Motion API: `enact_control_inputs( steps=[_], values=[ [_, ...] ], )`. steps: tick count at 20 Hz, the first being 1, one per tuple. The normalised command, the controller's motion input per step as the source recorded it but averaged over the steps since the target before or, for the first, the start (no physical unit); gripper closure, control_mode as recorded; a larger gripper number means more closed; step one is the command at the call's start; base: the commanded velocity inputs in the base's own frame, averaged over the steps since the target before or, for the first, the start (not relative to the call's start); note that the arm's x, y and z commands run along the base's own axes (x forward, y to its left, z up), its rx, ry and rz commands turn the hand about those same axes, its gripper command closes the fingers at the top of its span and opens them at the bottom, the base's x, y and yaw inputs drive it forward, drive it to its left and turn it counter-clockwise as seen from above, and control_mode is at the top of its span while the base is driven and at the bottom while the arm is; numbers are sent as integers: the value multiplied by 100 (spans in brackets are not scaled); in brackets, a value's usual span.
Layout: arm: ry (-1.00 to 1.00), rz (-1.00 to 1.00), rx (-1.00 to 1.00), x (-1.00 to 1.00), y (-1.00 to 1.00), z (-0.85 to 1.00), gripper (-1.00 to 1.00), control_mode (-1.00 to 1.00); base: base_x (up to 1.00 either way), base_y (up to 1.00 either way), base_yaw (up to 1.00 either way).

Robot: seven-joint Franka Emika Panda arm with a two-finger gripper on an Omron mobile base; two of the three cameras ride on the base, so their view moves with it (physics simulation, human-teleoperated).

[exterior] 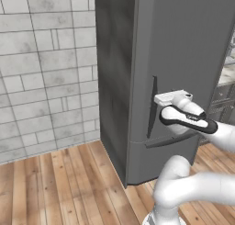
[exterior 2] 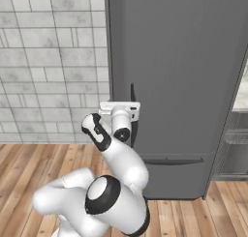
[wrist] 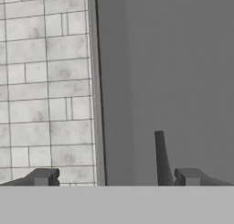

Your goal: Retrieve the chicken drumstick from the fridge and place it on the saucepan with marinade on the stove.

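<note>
The fridge stands shut against the brick wall, its door handle vertical near the left edge. We hold the gripper level at the handle, jaws spread wide and empty, the handle just inside the right fingertip. The arm reaches forward from a folded elbow.

Tall dark grey fridge, door shut, upright beside brick wall

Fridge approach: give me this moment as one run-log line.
phase: reaching for handle | tall dark grey metallic fridge: door shut | thin dark vertical handle: between fingers, ungripped | gripper: open | drumstick: not retrieved
</note>
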Motion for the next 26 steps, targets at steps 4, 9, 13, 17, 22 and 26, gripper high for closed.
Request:
enact_control_inputs(
  steps=[4, 9, 13, 17, 22, 26],
  values=[
    [0, 3, 0, 39, -30, 5, -100, -100, 0, 0, 0],
    [0, 0, 0, 31, 0, 3, -100, -100, 0, 0, 0],
    [0, 1, 0, 39, 0, 1, -100, -100, 0, 0, 0],
    [0, 0, 0, 62, 0, 0, -100, -100, 0, 0, 0],
    [1, 0, 0, 45, 3, 0, -100, -100, 0, 0, 0],
    [0, 0, 0, 49, 3, 0, -100, -100, 0, 0, 0]
  ],
)
